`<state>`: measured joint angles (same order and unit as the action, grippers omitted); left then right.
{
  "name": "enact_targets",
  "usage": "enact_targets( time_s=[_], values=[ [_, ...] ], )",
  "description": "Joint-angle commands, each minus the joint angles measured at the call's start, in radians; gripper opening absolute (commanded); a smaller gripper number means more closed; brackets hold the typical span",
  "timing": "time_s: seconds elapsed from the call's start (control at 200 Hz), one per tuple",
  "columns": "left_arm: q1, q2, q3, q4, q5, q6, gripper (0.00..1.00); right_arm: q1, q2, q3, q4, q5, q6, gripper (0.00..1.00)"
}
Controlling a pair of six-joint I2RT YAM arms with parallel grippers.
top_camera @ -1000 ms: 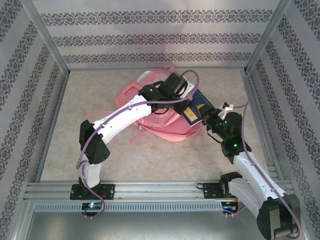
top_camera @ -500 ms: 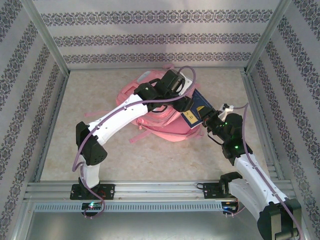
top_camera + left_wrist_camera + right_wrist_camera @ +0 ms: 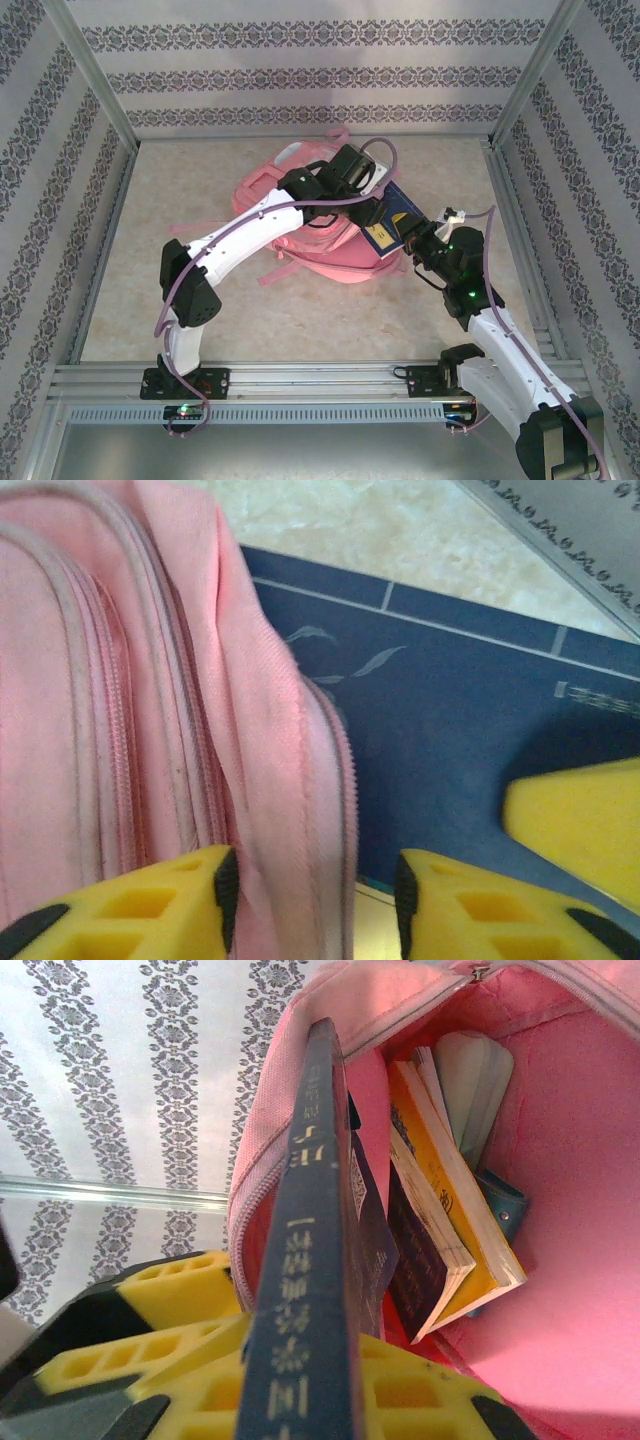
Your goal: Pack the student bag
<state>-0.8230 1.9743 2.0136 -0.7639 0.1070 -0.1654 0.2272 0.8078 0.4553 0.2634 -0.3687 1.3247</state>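
The pink student bag lies in the middle of the floor with its mouth toward the right. My right gripper is shut on a dark blue book, whose far end sits in the bag's mouth. In the right wrist view the book's spine runs up from my gripper into the pink interior. My left gripper hovers over the mouth. In the left wrist view its jaws stand apart with the zipper edge of the bag loosely between them, beside the book's cover.
Inside the bag stand a yellow-covered book, a dark one and a pale flat item. Patterned walls and metal frame posts close the cell. Pink straps trail left on the beige floor.
The left gripper rose slightly toward the back wall, then came back down over the bag's mouth, and its jaws came apart. The right gripper and book barely moved.
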Motion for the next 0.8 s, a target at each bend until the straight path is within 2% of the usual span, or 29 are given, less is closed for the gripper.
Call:
enact_targets(
  time_s=[0.0, 0.08, 0.205, 0.29, 0.38, 0.465, 0.57, 0.744, 0.794],
  values=[
    [-0.001, 0.020, 0.009, -0.021, -0.038, 0.005, 0.40, 0.019, -0.009, 0.049, 0.086, -0.053, -0.034, 0.00],
    [-0.001, 0.028, 0.011, -0.023, -0.026, 0.003, 0.37, 0.018, -0.009, 0.048, 0.086, -0.049, -0.036, 0.00],
    [-0.001, 0.030, 0.006, -0.035, -0.035, 0.000, 0.12, 0.018, -0.007, 0.048, 0.082, -0.043, -0.041, 0.00],
    [0.004, 0.014, 0.022, -0.037, -0.063, -0.003, 0.00, 0.018, -0.014, 0.046, 0.047, -0.030, -0.066, 0.00],
    [0.017, -0.009, 0.068, -0.042, -0.077, -0.021, 0.00, 0.017, -0.022, 0.048, -0.043, -0.012, -0.103, 0.00],
    [0.021, -0.040, 0.109, -0.051, -0.137, -0.003, 0.00, 0.019, -0.026, 0.046, -0.136, -0.005, -0.135, 0.00],
    [0.030, -0.067, 0.157, -0.074, -0.193, 0.028, 0.00, 0.030, -0.048, 0.003, -0.168, 0.011, -0.146, 0.00],
    [0.037, -0.123, 0.146, -0.084, -0.298, 0.106, 0.00, 0.035, -0.081, -0.017, -0.312, 0.062, -0.228, 0.00],
    [0.041, -0.133, 0.140, -0.083, -0.313, 0.125, 0.00, 0.035, -0.082, -0.020, -0.298, 0.051, -0.235, 0.00]
  ],
)
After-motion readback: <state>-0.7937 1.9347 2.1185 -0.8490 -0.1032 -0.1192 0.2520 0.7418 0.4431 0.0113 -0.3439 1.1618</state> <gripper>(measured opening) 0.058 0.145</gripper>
